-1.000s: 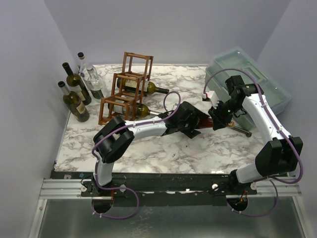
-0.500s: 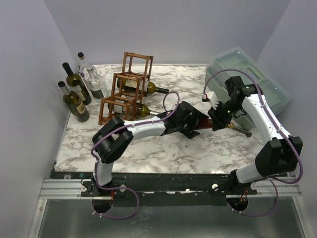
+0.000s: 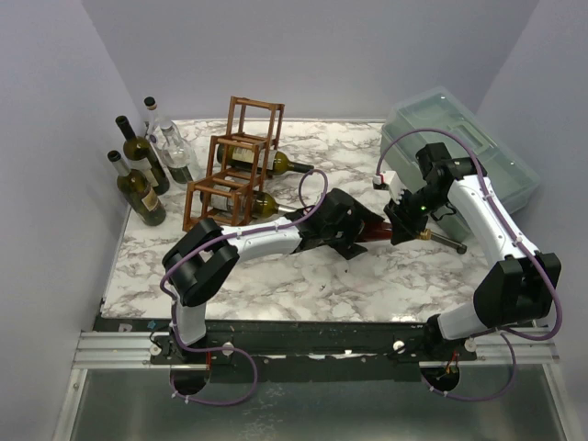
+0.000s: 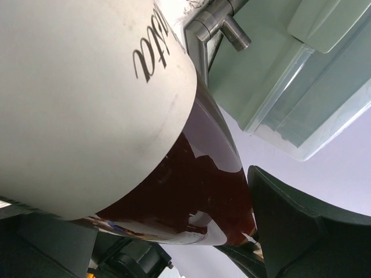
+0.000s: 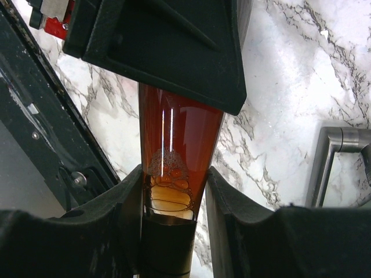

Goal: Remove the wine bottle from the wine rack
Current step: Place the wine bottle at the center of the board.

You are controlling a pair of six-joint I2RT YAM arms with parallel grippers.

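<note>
The wine bottle (image 3: 375,225) of dark reddish glass with a white label (image 4: 75,87) lies off the wine rack, over the middle of the marble table, between both grippers. My right gripper (image 3: 404,219) is shut on its neck (image 5: 177,145), a finger (image 5: 124,202) pressed on each side just above the dark capsule. My left gripper (image 3: 344,225) stands open around the bottle's wide body; one black finger (image 4: 301,231) shows beside the glass. The reddish-brown wine rack (image 3: 234,170) stands at the back left with two other bottles (image 3: 280,163) lying in its cells.
Three upright bottles (image 3: 142,188) stand by the left wall. A clear plastic box (image 3: 459,152) with a metal handle (image 3: 446,241) sits at the back right, close behind my right gripper. The table's front edge (image 3: 303,317) runs before the arm bases.
My left arm has drawn back to the left, its gripper sliding a little along the bottle's body. The right gripper has kept its hold on the neck, barely shifting.
</note>
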